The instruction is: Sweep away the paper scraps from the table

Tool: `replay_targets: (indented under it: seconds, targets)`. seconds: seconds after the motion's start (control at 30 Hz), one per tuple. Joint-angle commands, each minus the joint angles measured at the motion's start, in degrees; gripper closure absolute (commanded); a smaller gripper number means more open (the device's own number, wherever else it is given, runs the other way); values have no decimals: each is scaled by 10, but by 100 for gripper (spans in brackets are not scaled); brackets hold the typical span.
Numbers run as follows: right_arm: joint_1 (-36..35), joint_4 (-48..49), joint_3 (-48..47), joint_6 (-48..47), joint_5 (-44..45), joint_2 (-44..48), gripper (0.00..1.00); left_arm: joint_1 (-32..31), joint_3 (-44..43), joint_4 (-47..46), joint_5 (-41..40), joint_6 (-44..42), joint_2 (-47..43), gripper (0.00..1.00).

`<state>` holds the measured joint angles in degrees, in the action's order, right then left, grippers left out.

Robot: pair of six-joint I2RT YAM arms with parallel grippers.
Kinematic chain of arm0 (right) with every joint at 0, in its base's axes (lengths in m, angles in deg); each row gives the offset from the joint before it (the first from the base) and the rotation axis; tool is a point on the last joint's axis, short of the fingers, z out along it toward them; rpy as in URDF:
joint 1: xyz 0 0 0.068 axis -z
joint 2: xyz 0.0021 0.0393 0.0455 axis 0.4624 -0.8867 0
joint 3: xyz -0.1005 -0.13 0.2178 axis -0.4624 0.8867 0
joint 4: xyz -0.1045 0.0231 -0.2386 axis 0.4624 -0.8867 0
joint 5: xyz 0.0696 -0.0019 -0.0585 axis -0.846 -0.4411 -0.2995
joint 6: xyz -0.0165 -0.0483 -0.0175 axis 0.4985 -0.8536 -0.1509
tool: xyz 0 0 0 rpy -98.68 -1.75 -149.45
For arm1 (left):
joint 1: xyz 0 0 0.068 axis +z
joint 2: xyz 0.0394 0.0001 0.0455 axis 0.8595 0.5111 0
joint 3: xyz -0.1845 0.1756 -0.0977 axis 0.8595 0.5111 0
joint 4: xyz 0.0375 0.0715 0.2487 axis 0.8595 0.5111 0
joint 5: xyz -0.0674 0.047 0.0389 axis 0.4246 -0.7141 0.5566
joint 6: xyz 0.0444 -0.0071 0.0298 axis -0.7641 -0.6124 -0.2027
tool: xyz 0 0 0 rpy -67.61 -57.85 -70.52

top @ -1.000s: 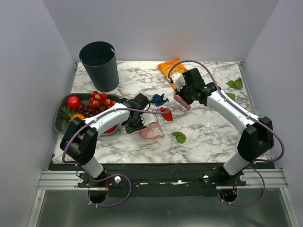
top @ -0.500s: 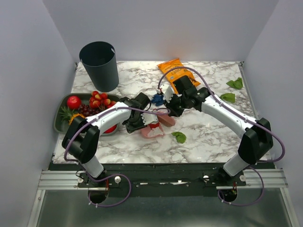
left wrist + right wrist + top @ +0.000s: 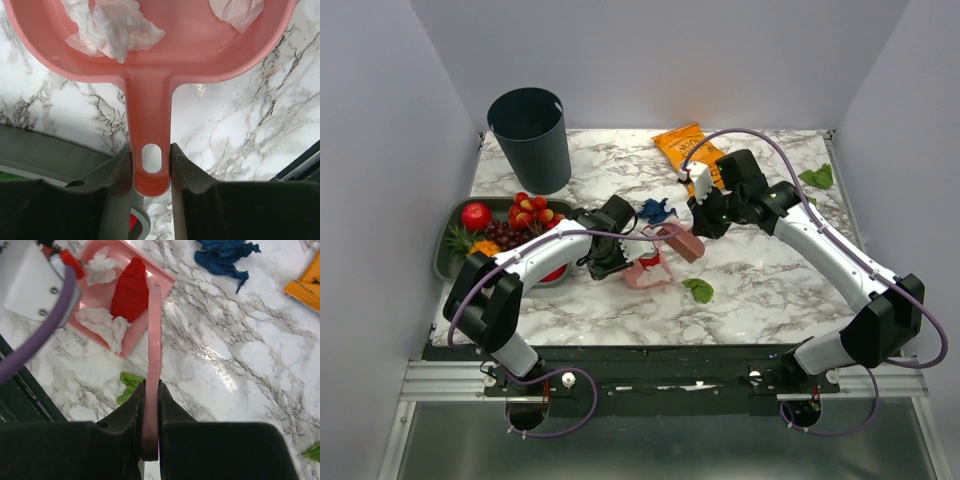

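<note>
My left gripper is shut on the handle of the pink dustpan, which lies flat on the table left of centre. In the pan lie a red paper scrap and whitish grey scraps. My right gripper is shut on a pink brush, whose tip reaches the pan's open edge. A blue scrap lies just behind the pan. One green scrap lies to the right of it, and another green one is at the far right.
A dark bin stands at the back left. In front of it, a dark grey tray holds toy fruits. An orange snack bag lies at the back centre, behind my right arm. White walls close in the table's sides.
My right arm swung the brush from beside the snack bag over to the dustpan's mouth. The red scrap went from the table into the pan. The left gripper kept hold of the pan.
</note>
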<state>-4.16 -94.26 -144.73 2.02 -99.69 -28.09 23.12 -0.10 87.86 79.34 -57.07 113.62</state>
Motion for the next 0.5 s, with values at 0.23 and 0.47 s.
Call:
replay_targets:
  seconds: [0.23,0.47]
  targets:
    - [110,13,-78,46,89,-15,99,13,0,-27,65,-19,-100,100]
    - [139,16,-36,43,88,-11,100,69,-70,-25,140,10,-138,100]
